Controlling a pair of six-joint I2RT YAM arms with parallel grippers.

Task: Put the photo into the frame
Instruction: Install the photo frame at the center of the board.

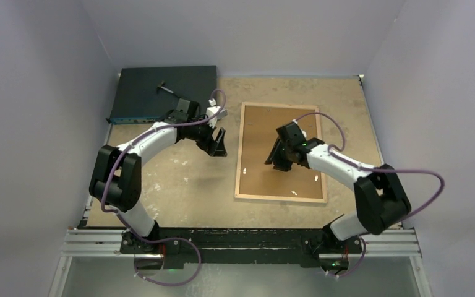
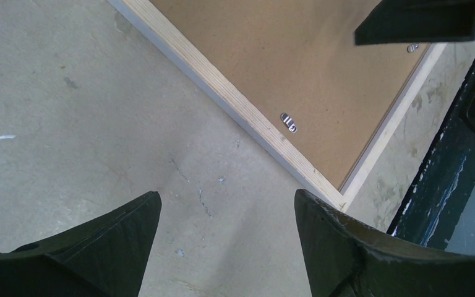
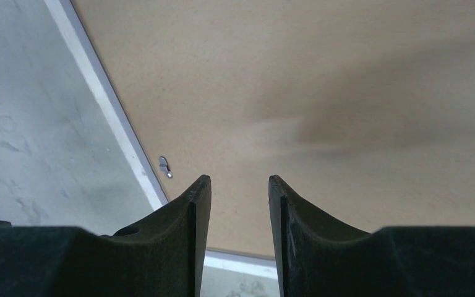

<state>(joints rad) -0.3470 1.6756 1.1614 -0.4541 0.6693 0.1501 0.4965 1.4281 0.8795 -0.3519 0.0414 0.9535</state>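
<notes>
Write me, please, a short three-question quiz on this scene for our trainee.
1. True or false: the frame lies back side up on the table.
2. Which arm's jaws hang above the backing board: (a) left, (b) right?
3. Fill in: the jaws of the left arm stand ___, with nothing between them.
Key: 1 true; 2 b; 3 open.

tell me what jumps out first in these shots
The frame lies face down right of centre, light wood rim around a brown backing board. The right gripper hovers over that board, jaws apart and empty; the left gripper hangs open beside the frame's left edge. A dark box sits at the far left corner.
</notes>
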